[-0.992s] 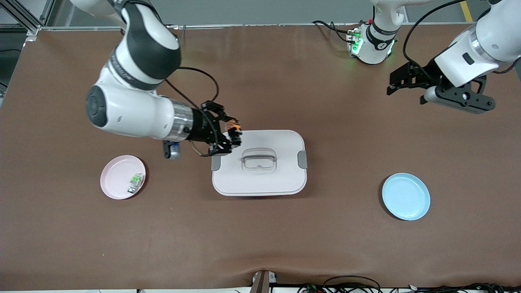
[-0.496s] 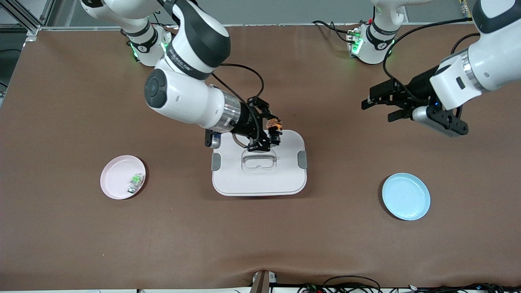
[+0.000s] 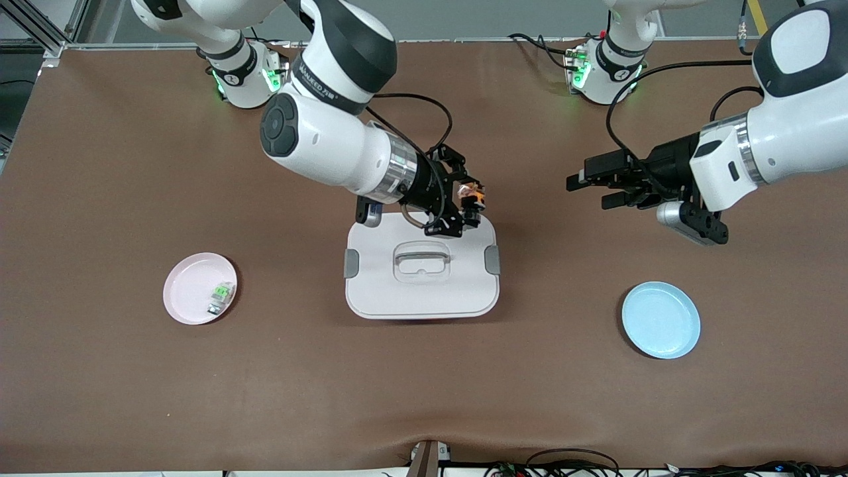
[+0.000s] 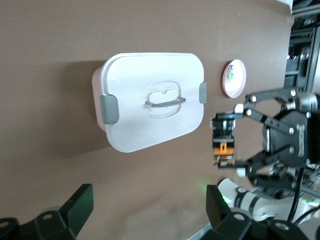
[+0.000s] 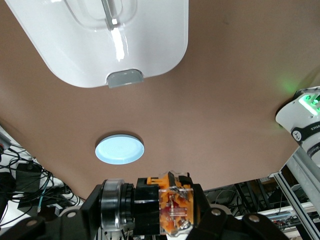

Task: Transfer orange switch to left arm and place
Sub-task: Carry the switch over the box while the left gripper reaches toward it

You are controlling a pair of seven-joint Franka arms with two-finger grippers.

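The right tool (image 3: pixel 469 211) clenches the orange switch (image 3: pixel 473 196) above the box (image 3: pixel 421 291) edge at its 1 o'clock corner, offering it sideways toward the released left tool (image 3: pixel 586 189), which hangs over bare surface (image 3: pixel 424 397) for a handover clear of the lid

The right arm reaches in from its base with its wrist angled downward; the right gripper (image 3: pixel 468 209) has its fingers closed on the orange switch (image 3: pixel 472 194), which sits clamped between the fingertips. The left arm slants down, and the left gripper (image 3: pixel 583 190) holds its fingers spread, nothing between them.
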